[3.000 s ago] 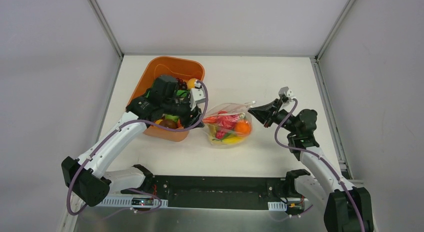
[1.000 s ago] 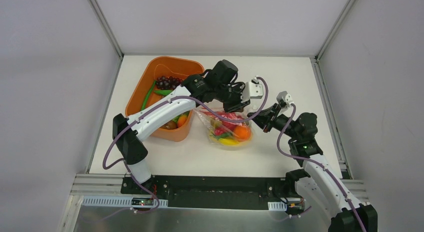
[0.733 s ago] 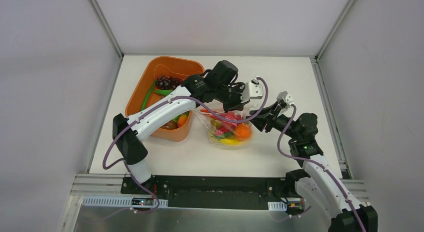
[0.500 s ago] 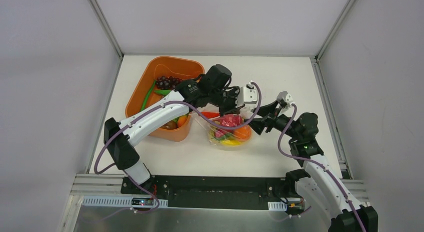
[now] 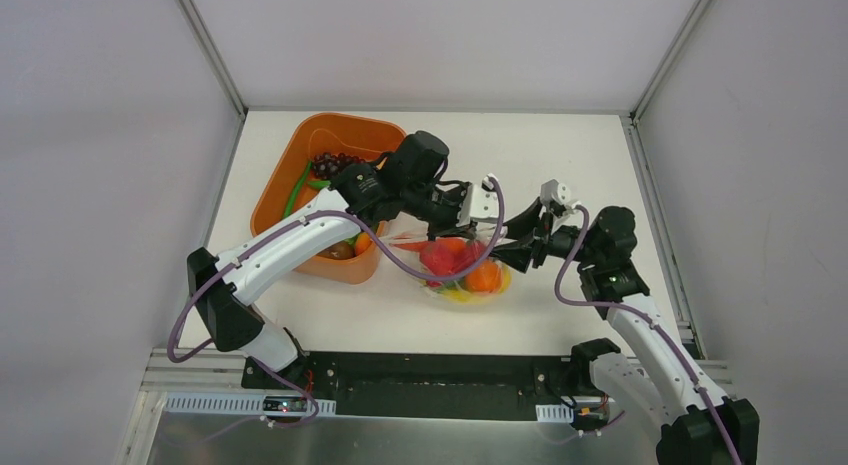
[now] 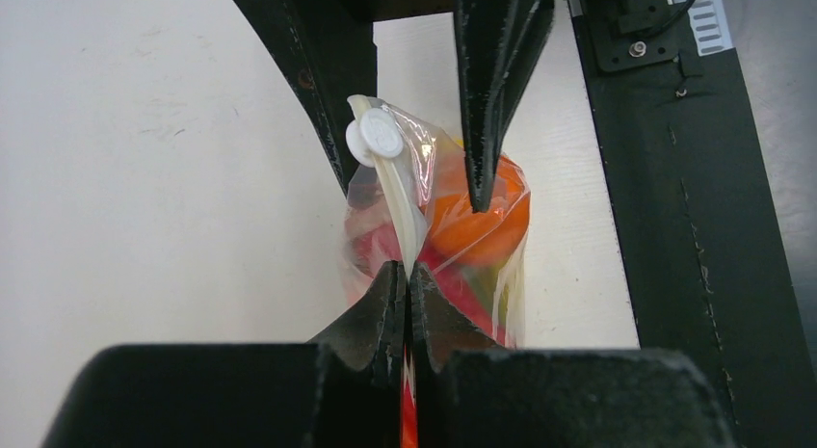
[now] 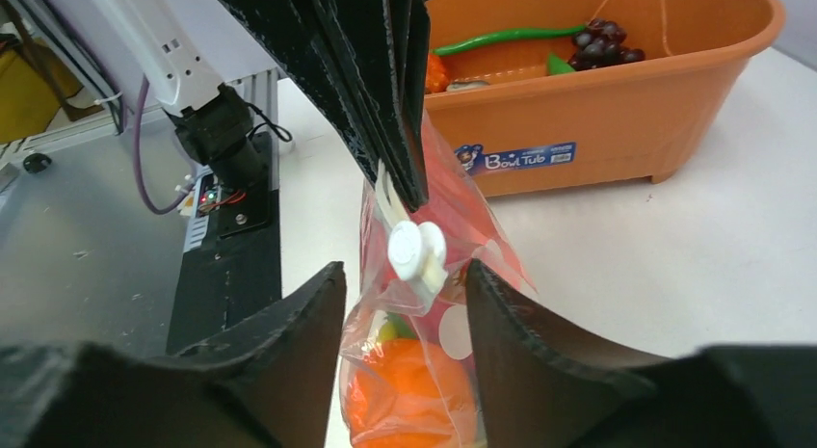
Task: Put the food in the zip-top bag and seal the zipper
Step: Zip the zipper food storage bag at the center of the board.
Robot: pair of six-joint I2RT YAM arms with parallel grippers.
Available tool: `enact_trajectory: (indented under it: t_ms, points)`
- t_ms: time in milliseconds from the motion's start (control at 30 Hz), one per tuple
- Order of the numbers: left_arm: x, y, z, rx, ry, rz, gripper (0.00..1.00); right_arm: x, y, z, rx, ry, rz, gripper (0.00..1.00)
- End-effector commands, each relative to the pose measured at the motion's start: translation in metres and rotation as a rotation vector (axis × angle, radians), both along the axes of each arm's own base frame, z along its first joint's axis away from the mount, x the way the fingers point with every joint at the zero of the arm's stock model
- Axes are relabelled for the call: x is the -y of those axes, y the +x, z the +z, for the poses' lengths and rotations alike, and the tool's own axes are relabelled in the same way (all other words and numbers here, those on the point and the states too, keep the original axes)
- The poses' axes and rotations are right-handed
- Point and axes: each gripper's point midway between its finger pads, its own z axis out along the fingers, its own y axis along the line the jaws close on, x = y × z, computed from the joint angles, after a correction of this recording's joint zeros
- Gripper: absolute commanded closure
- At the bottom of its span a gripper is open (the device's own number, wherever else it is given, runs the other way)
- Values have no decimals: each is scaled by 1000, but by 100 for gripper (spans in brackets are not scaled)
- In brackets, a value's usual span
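Observation:
The zip-top bag (image 5: pixel 458 268) hangs bunched in the middle of the table, filled with food: an orange piece (image 6: pixel 482 222), plus red and yellow ones. My left gripper (image 6: pixel 407 270) is shut on the zipper (image 6: pixel 397 202), pinching the pale strip just behind its white slider (image 6: pixel 376 138). The right gripper (image 7: pixel 400 294) is open, one finger on each side of the bag's slider (image 7: pixel 414 250) end with a gap to the plastic. In the top view the left gripper (image 5: pixel 468 220) and right gripper (image 5: pixel 512 247) meet over the bag.
The orange tub (image 5: pixel 350 135) stands at the back left, close to the bag, holding dark grapes (image 5: pixel 335 165), a green bean (image 5: pixel 297 190) and other toy food. Its front wall (image 7: pixel 597 111) shows behind the bag in the right wrist view. The black base rail (image 5: pixel 440 385) runs along the near edge.
The left arm swung from the tub to the bag and shut on its zipper strip. The right gripper, earlier shut on the bag's corner, opened. The bag moved slightly nearer and rose.

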Motion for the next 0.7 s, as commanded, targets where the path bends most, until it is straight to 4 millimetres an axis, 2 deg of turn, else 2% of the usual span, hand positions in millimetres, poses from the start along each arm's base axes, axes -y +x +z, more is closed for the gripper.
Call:
enact_trajectory:
  t_ms: [0, 200, 367, 400, 467, 600, 633, 667]
  points:
    - [-3, -21, 22, 26, -66, -97, 100, -5, -14, 21, 109, 13, 116, 52]
    - [-3, -22, 22, 26, -70, -98, 100, -5, -10, 20, 99, 15, 104, 69]
    - [-3, -23, 21, 17, -68, -98, 100, -5, -9, 21, 84, 27, 87, 73]
    - [-2, -23, 20, 14, -68, -98, 100, -6, -9, 21, 83, 31, 90, 78]
    - [-2, -23, 20, 10, -69, -94, 100, -7, -10, 23, 81, 39, 97, 99]
    - [0, -19, 21, 10, -70, -74, 100, -8, -7, 22, 59, 45, 84, 100]
    - [0, -18, 22, 9, -73, -65, 95, -8, -6, 21, 58, 45, 77, 100]
    - [1, -17, 23, 6, -76, -56, 83, -7, -6, 21, 60, 46, 70, 100]
